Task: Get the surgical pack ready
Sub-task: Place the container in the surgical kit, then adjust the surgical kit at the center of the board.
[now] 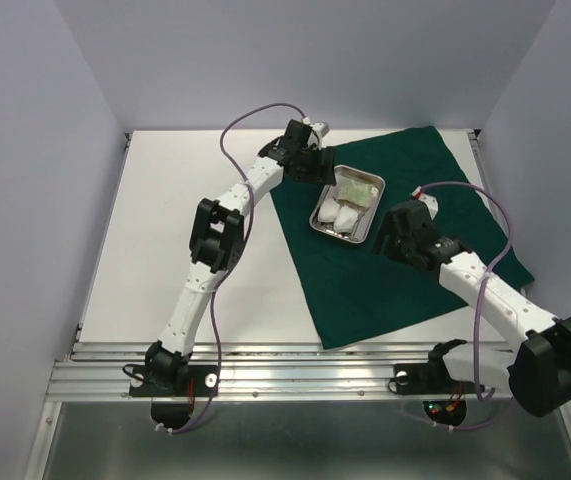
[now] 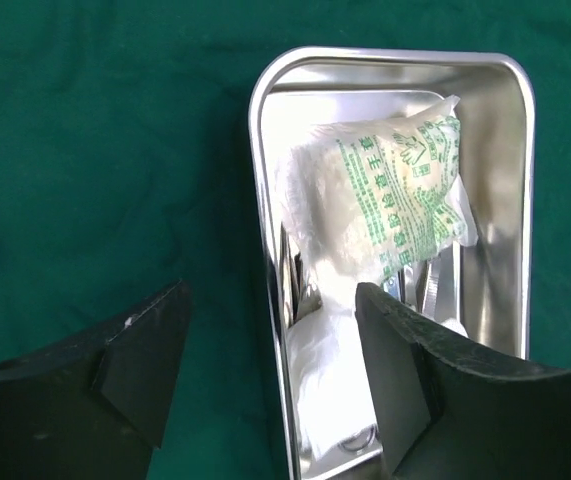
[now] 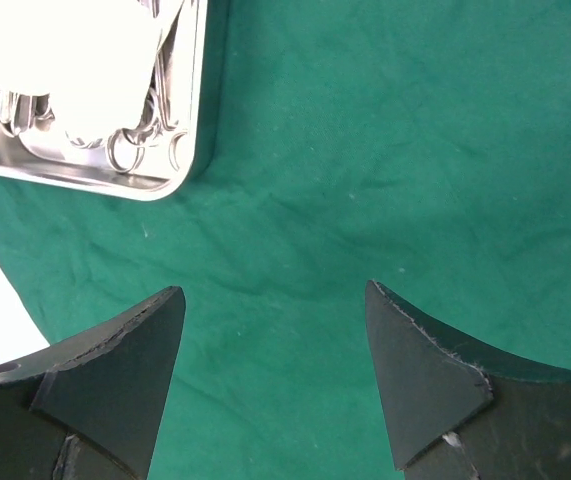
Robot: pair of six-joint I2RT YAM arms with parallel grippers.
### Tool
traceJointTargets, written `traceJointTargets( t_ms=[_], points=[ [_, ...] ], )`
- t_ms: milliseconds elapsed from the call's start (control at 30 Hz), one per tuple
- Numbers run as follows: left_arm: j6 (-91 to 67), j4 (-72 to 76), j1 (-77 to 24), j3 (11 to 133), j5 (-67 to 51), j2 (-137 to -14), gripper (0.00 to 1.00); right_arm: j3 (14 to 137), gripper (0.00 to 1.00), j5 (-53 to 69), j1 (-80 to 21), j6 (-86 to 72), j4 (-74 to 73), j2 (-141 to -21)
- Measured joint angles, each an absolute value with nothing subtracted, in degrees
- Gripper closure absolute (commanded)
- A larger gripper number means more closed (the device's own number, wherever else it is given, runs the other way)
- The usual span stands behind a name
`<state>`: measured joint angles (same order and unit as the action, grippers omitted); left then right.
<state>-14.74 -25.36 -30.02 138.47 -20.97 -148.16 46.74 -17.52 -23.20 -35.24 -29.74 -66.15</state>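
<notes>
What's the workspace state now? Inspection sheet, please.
Surface: white table; dark green drape spread askew on its right part.
Job's things: steel tray on the drape, holding a pale packet, white gauze and forceps.
Clutter: nothing seen.
Grippers: left gripper open, one finger outside the tray, one over it; right gripper open, empty, over bare drape.
Cables: left purple cable and right purple cable loop off the arms, clear of the tray.
Surroundings: pale walls; metal rail at near edge.
</notes>
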Motion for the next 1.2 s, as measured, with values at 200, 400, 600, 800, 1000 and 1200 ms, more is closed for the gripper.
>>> traceJointTargets(
  t_ms=[200, 400, 600, 800, 1000, 1200],
  points=[
    [-14.2, -24.8, -25.9, 130.6, -19.4, -138.8, 0.16, 46.8, 0.25, -17.7, -21.5, -35.5, -28.3, -69.5],
    [-14.1, -23.9, -18.7, 130.1, -14.9, -136.5, 0.12, 46.8, 0.25, -15.7, -6.4, -33.4, -25.8, -71.0],
    [-14.0, -25.0, -17.6, 130.8, -8.3, -141.7, 0.13, 46.8, 0.26, -11.9, 3.2, -31.6, -23.1, -76.3],
    [-14.1, -26.0, -19.2, 130.8, -4.3, -145.4, 0.19, 46.8, 0.26, -8.5, 4.1, -31.0, -21.3, -78.1],
    [-14.1, -26.1, -20.2, 131.6, -2.3, -146.5, 0.27, 46.8, 0.26, -7.7, 4.1, -30.9, -20.0, -78.1],
    [-13.6, -26.8, -20.9, 136.2, 0.8, -149.7, 0.49, 46.8, 0.26, -8.2, 5.0, -29.3, -18.8, -80.1]
  ],
)
